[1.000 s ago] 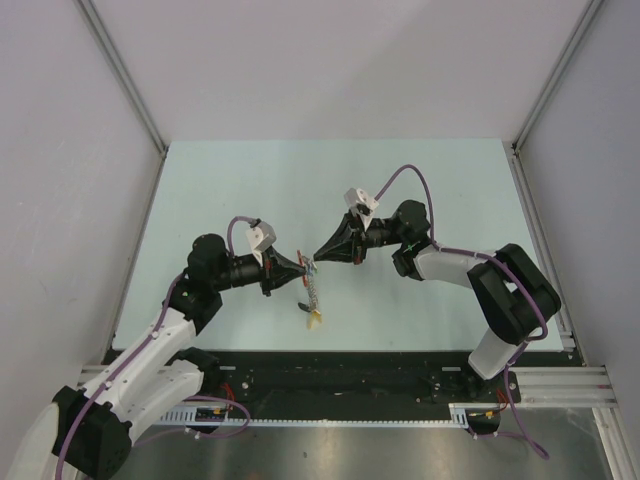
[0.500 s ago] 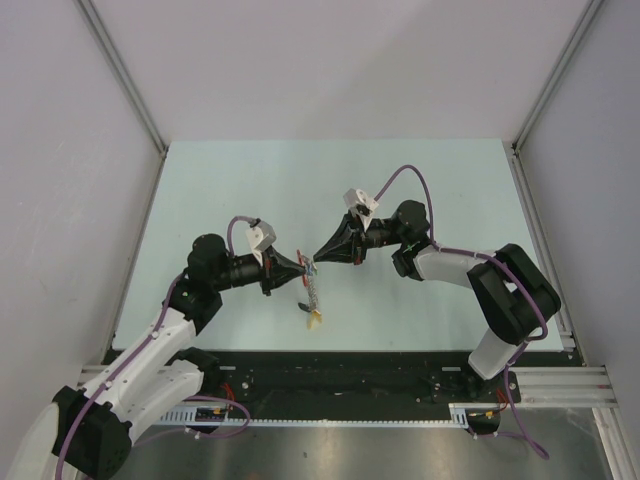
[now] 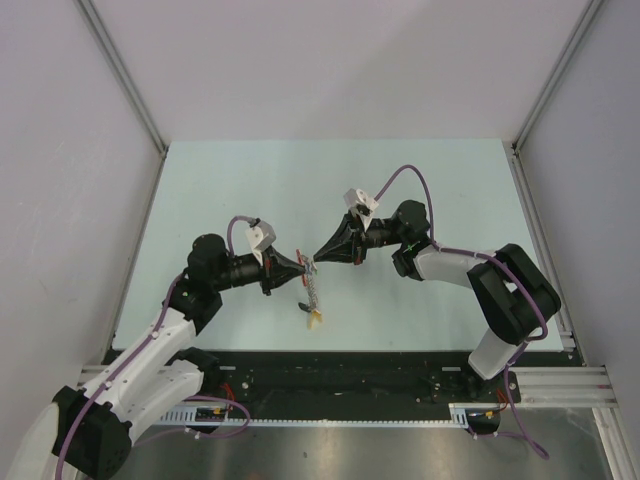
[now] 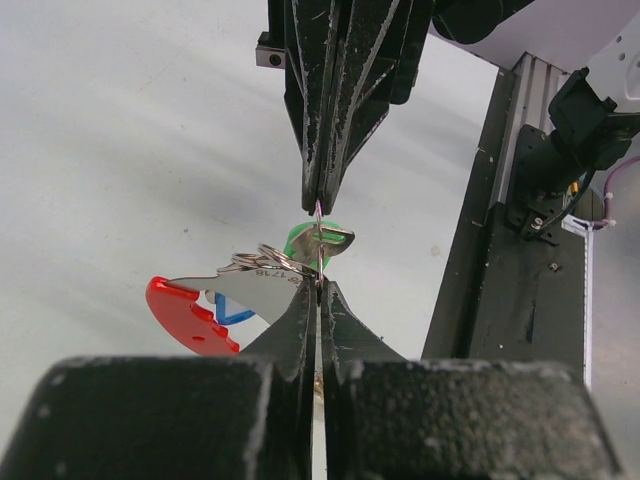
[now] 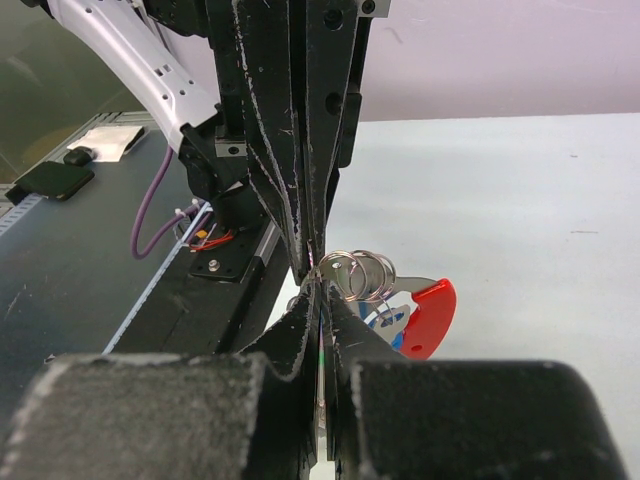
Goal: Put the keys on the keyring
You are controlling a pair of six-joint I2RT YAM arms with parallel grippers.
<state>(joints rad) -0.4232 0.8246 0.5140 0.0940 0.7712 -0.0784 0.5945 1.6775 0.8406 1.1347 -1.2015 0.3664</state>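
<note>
Keyring — between left gripper and right gripper

Left pincer and right pincer meet tip-to-tip, both clamped.

Two black two-finger grippers: left gripper, right gripper. Tiny metal keys — red-headed key, green-headed key, blue-headed key, yellow-headed key, black-headed key — and one silvery keyring.

The pale green table has a black rail along its near edge; whether the keyring dangling over it touches down cannot be told
</note>
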